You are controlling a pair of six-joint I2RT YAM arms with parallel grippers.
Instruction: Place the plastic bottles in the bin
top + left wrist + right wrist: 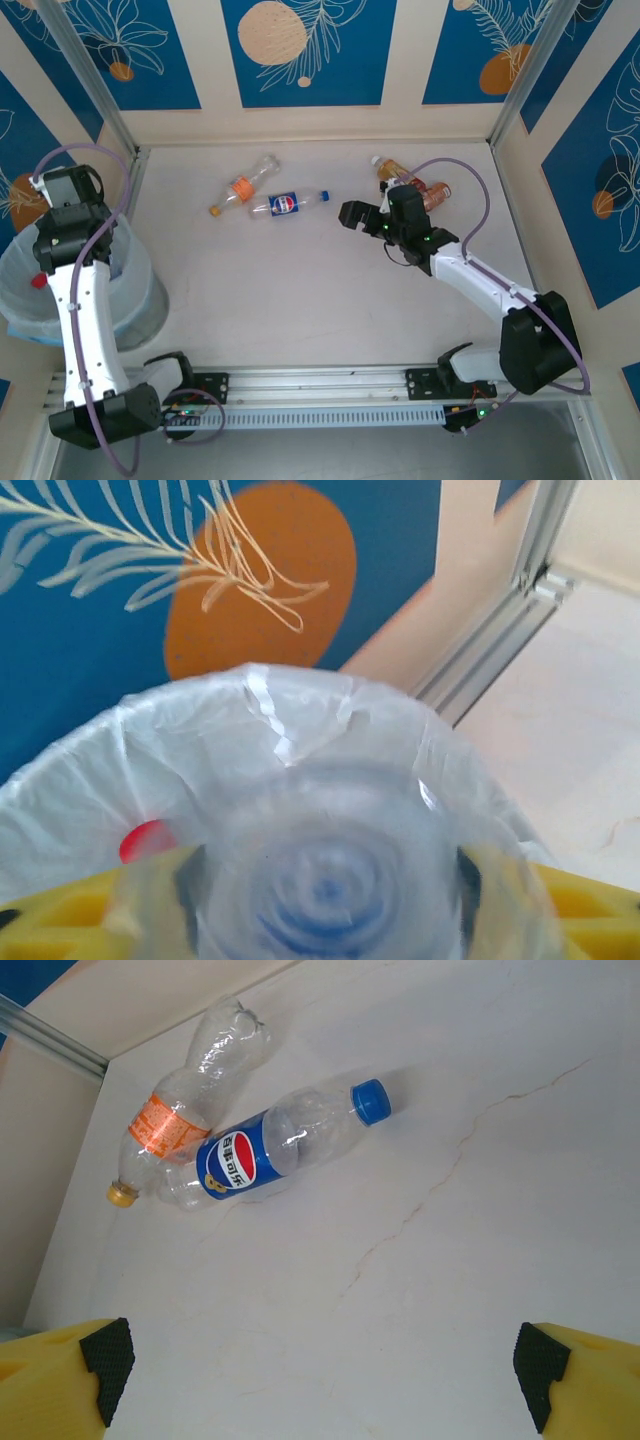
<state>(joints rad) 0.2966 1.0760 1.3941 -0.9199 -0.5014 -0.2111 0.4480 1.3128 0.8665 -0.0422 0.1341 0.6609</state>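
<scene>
I have the round, bag-lined white waste bin (140,300) at the near left, with the left gripper (325,905) above its mouth releasing a clear plastic bottle (325,865). At the far centre of the pale table (300,300), an orange-labelled clear bottle (243,186) touches a blue-labelled clear bottle (289,203) just in front of it. Two more plastic bottles (437,193) lie behind the right gripper (320,1370).

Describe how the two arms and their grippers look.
The left arm and right arm have white links with black joints and black bases. A lilac cable loops along each. Small green lights glow near the bases. The left gripper and right gripper have yellow fingers with black pads.
</scene>
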